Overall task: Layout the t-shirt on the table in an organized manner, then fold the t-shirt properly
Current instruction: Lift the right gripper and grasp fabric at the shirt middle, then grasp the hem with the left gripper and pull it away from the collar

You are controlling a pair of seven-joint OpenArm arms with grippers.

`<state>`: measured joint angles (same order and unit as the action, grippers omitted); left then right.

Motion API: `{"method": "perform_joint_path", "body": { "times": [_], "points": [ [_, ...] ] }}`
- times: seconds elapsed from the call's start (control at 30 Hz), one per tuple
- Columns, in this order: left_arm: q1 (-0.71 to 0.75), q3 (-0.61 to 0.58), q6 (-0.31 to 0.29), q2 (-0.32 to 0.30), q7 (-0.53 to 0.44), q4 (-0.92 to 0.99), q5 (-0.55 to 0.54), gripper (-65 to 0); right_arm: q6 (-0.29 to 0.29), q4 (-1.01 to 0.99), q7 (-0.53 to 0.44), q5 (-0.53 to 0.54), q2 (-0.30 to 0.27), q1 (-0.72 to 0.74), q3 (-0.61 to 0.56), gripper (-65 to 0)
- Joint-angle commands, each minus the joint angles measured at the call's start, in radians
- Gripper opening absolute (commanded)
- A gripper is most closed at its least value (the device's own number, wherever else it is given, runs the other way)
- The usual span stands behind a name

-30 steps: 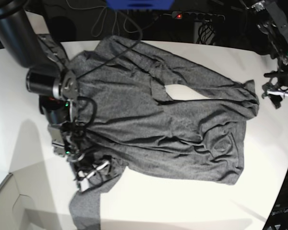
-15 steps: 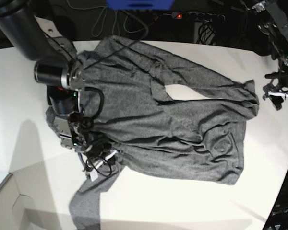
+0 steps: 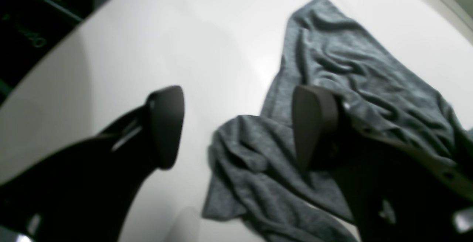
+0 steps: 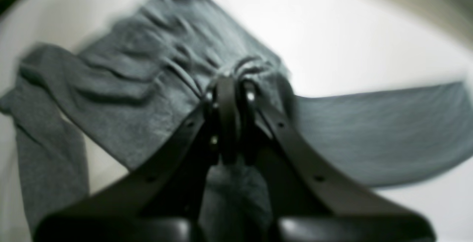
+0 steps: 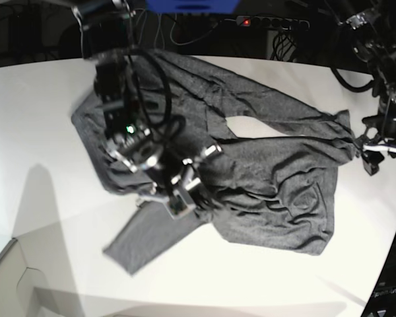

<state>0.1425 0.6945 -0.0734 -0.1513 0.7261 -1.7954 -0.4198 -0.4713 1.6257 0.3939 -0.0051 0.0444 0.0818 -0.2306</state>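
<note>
bare table (image 5: 264, 277) near side, t-shirt (image 5: 277, 178) crumpled mid-table

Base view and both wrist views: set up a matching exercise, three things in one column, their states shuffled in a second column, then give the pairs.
Things:
1. left claw
2. right claw
3. t-shirt

States:
A. shut, pinching grey fabric
B. rumpled, spread over the white table, one sleeve trailing toward the near edge
C. wide open, holding nothing, above the shirt's edge

Pairs: 1-C, 2-A, 3-B
</note>
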Motion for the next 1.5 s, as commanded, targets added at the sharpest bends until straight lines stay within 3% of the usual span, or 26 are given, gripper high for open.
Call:
{"method": "perform_joint_path", "body": {
  "times": [0.0, 0.37, 0.6, 0.67, 0.8, 0.87, 0.97, 1.2, 1.3, 1.47],
  "points": [
    [-0.007, 0.004, 0.002, -0.012, -0.023, -0.024, -0.006, -21.3, 0.004, 0.037, -0.016, 0.004, -0.002, -0.014, -0.010, -65.0],
    [-0.037, 0.003, 0.002, -0.012, -0.023, -0.024, -0.009, -21.3, 0.004, 0.077, -0.017, 0.004, -0.004, -0.169, -0.034, -65.0],
    [-0.129, -0.137, 0.002, -0.029, -0.023, -0.056, -0.009, -21.2, 0.004, 0.075, -0.008, 0.004, -0.054, -0.233, -0.102, -65.0],
    [-0.185, -0.224, 0.002, -0.032, -0.023, -0.059, -0.004, -21.2, 0.004, 0.075, -0.008, 0.004, -0.062, -0.244, -0.100, -60.9],
    [-0.318, -0.425, 0.002, -0.023, -0.021, -0.008, 0.039, -21.1, 0.004, 0.084, -0.008, 0.004, -0.064, -0.277, -0.091, -46.0],
    [-0.395, -0.534, 0.002, 0.003, -0.021, 0.072, 0.106, -21.1, 0.004, 0.098, -0.008, 0.004, -0.061, -0.296, -0.066, -39.8],
    [-0.516, -0.646, 0.002, 0.100, -0.024, 0.263, 0.197, -21.1, 0.004, 0.132, -0.011, 0.004, -0.056, -0.313, -0.034, -33.5],
    [-0.723, -0.778, 0.004, 0.273, -0.044, 0.728, 0.221, -21.1, 0.004, 0.158, -0.011, 0.004, -0.041, -0.339, 0.032, -31.7],
    [-0.789, -0.833, 0.010, 0.308, -0.109, 0.903, 0.221, -21.1, 0.004, 0.158, -0.010, 0.004, -0.042, -0.343, 0.066, -31.7],
    [-0.820, -0.913, 0.014, 0.308, -0.279, 1.127, 0.223, -21.1, 0.004, 0.156, -0.014, 0.004, -0.045, -0.354, 0.132, -31.7]
  ]
}}
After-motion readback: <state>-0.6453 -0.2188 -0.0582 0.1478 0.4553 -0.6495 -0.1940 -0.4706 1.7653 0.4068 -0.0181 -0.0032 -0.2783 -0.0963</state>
